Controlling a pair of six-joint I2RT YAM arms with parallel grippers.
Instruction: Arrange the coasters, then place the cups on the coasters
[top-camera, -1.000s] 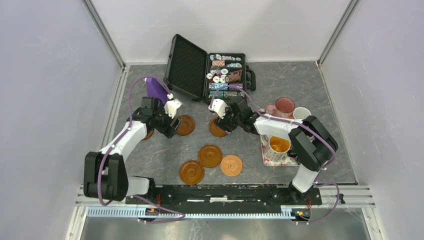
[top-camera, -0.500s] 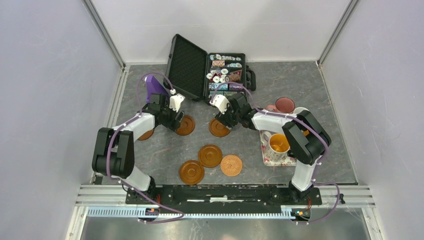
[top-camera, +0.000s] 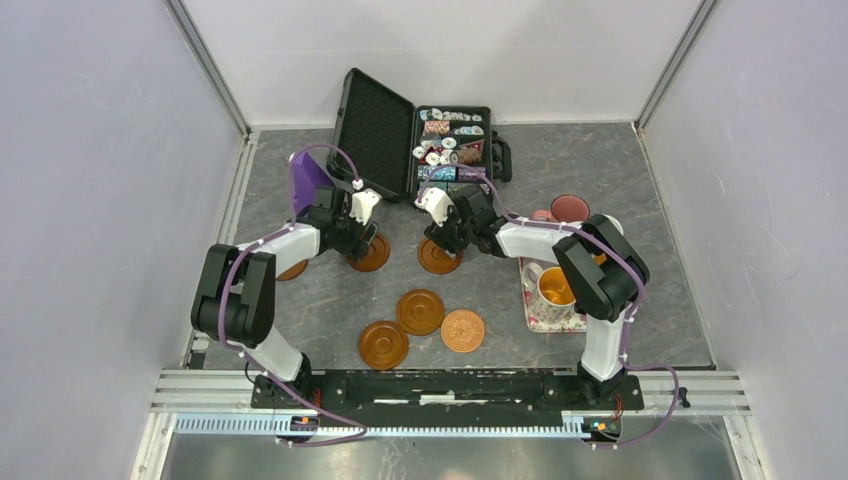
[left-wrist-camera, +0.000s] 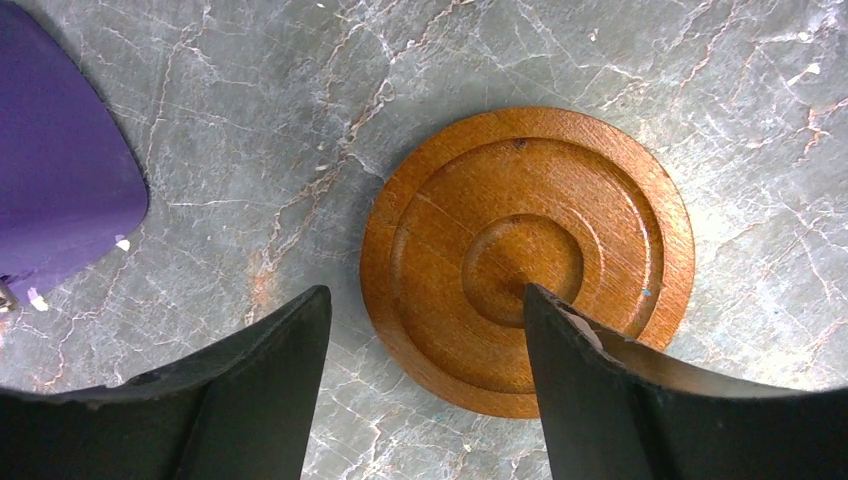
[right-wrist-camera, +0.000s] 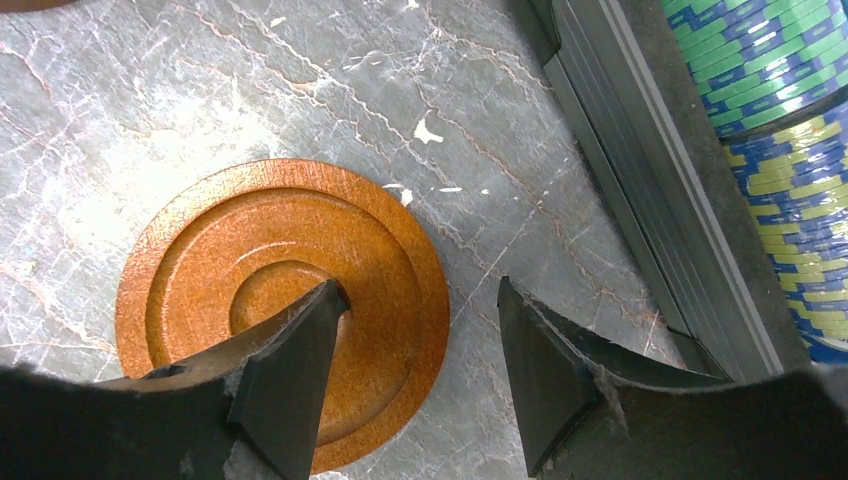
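Reaches forward and inward with both arms, wrists tipped down at the marble table (top-camera: 600, 170). Holds the left gripper (left-wrist-camera: 425, 300) spread, straddling the rim of a brown coaster (left-wrist-camera: 527, 200): one finger over its centre ring, the other over bare table, pinching nothing. Holds the right gripper (right-wrist-camera: 420, 290) likewise spread across the rim of a second brown coaster (right-wrist-camera: 240, 240). Shows glossy turned wood on both, concentric grooves, lying flat just before the poker-chip case (top-camera: 440, 150), apart from three more coasters (top-camera: 420, 311) nearer the bases.
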